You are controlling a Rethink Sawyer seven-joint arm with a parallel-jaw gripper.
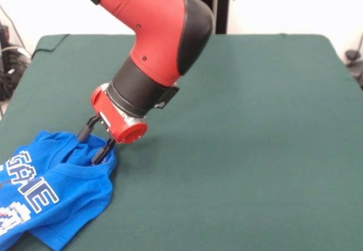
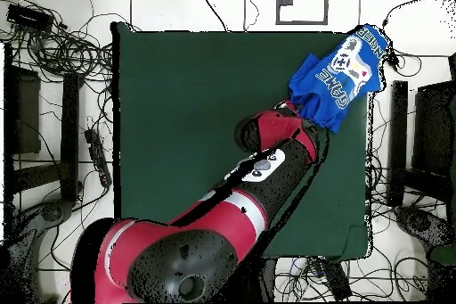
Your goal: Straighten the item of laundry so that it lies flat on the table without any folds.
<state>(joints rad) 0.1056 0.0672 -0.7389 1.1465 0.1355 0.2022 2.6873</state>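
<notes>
1. The gripper (image 1: 97,140) is seen in the front view with its two black fingers (image 1: 88,129) spread wide astride a raised fold of the shirt (image 1: 57,197); cloth lies between them but is not pinched, so nothing is held.
2. The fold is gathered at the neck opening, where the blue fabric is bunched.
3. The shirt is found at a corner of the table (image 1: 238,149), crumpled, with part of it apparently hanging over the edge in the overhead view.
4. The shirt is judged light, soft and limp: it will drape and drag, not slide as one piece, and the felt-like top may hold it back.
5. Hold is best taken at a hem or sleeve edge, so that the fold can be drawn outward and laid flat.
</notes>
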